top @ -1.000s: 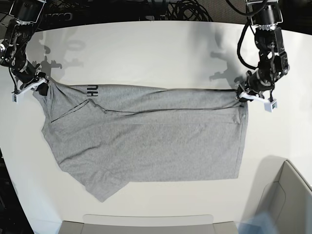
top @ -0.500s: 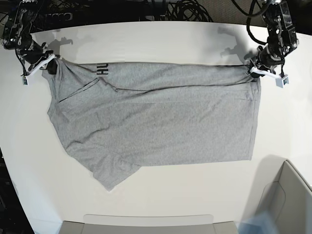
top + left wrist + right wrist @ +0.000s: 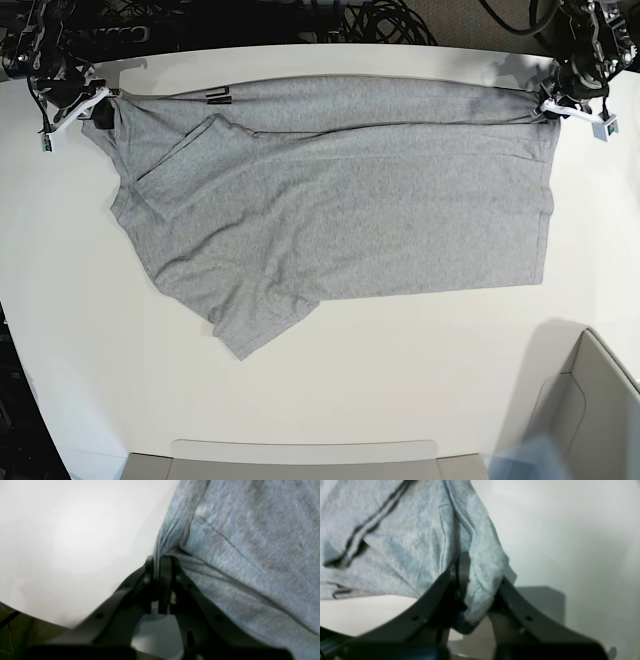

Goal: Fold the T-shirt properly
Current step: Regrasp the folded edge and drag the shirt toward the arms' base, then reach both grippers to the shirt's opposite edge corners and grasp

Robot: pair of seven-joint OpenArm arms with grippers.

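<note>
The light heather-grey T-shirt lies spread on the white table, stretched between both grippers along its far edge. A bit of black lettering shows at the far left fold. One sleeve sticks out toward the front. My left gripper at the far right is shut on the shirt's corner; in the left wrist view the cloth is pinched between its fingers. My right gripper at the far left is shut on the other corner; the right wrist view shows bunched cloth in it.
A grey bin stands at the front right corner. A grey tray edge runs along the front. Black cables lie beyond the table's far edge. The table's far edge is close behind both grippers.
Both grippers have moved away toward the table's far edge, dragging the shirt with them. The shirt has slid farther back and lies flatter.
</note>
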